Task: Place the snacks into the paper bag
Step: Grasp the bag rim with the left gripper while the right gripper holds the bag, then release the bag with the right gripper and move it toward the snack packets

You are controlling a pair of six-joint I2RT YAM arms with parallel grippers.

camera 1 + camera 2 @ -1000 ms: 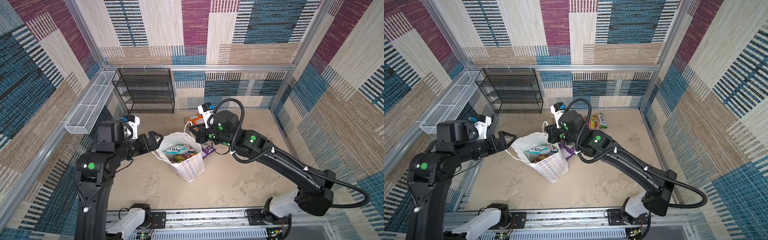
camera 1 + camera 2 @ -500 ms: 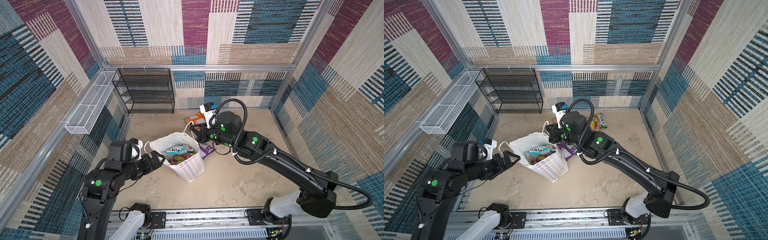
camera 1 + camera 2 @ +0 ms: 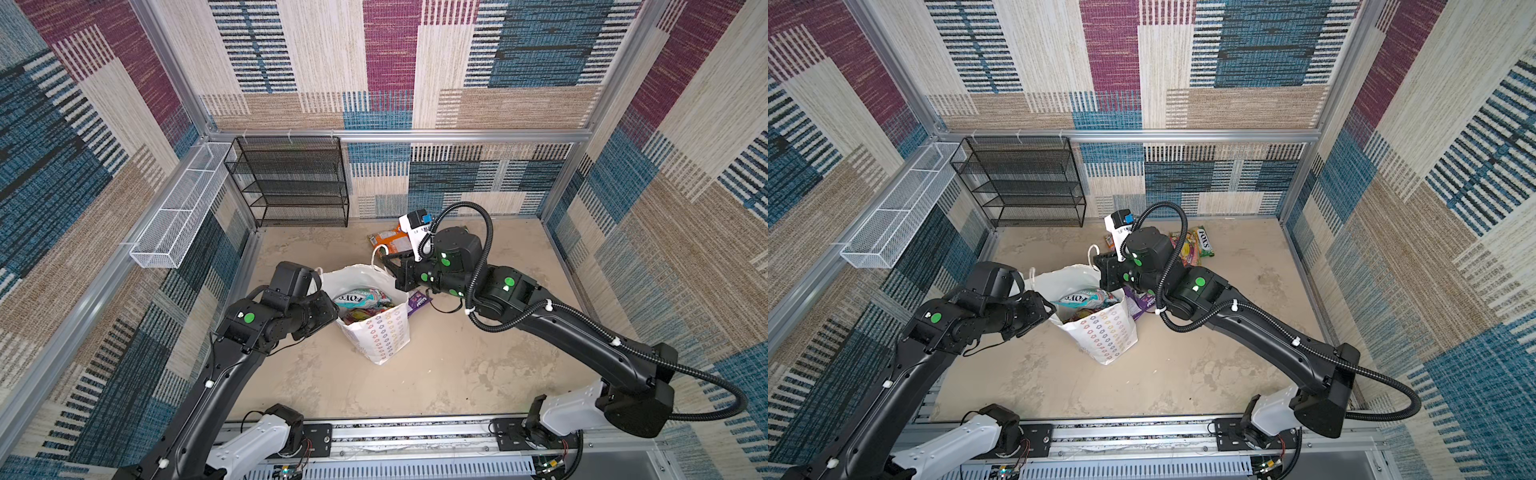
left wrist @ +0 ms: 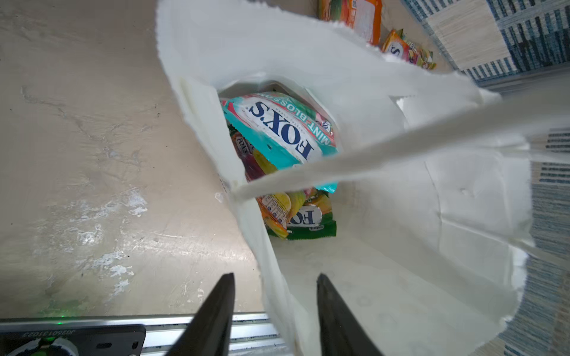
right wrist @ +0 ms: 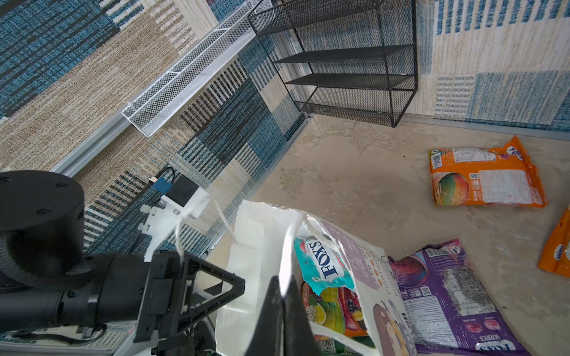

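Paper bag (image 4: 401, 246) wall betw L gripper (image 4: 275, 275) jaws, part-spread, nothing held | R gripper (image 5: 282, 286) pinched on cord (image 5: 288, 243) | purple pkt (image 5: 447, 292) beside bag, R-side

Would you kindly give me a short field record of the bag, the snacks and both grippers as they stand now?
bag: standing, mouth open
in bag: teal packet on top, fruit-print packets beneath
outside bag: purple packet beside it; orange packet and multicolour packet farther back
left gripper: open, fingers astride the bag's wall
right gripper: shut on a handle
task: unfinished
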